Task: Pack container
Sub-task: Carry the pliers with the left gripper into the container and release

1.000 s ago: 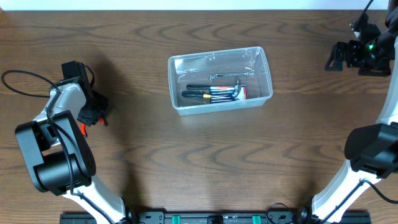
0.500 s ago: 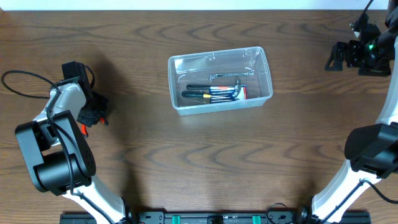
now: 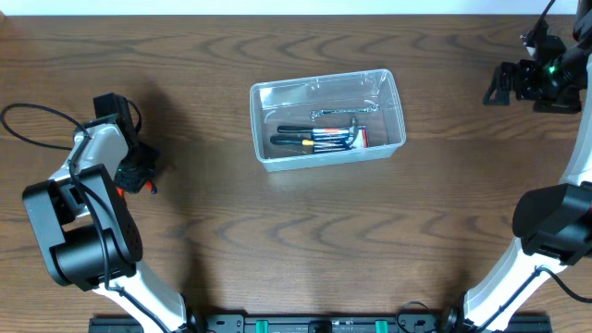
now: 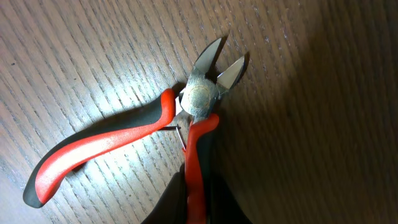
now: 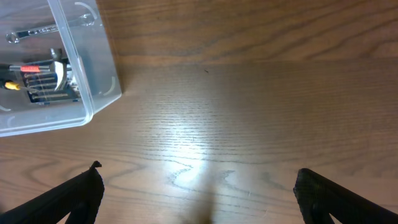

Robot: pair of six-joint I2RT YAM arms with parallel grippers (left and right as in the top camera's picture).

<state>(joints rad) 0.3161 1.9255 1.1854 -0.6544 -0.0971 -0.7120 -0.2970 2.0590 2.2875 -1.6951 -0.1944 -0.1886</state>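
Note:
The clear plastic container (image 3: 388, 109) stands at the table's middle back and also shows in the right wrist view (image 5: 93, 81). It holds a wrench, a hammer and black-handled tools (image 3: 319, 137). Red-and-black side cutters (image 4: 124, 140) lie on the wood at the far left, jaws apart. My left gripper (image 4: 198, 199) is shut on one handle of the cutters; in the overhead view it sits at the left (image 3: 141, 174). My right gripper (image 5: 199, 193) is open and empty over bare wood at the far right back (image 3: 504, 85).
A black cable (image 3: 28, 120) loops above the table from the left arm. Both arm bases stand at the front edge.
The left gripper has shifted slightly toward the front with the cutters. The right arm and the container have not moved.

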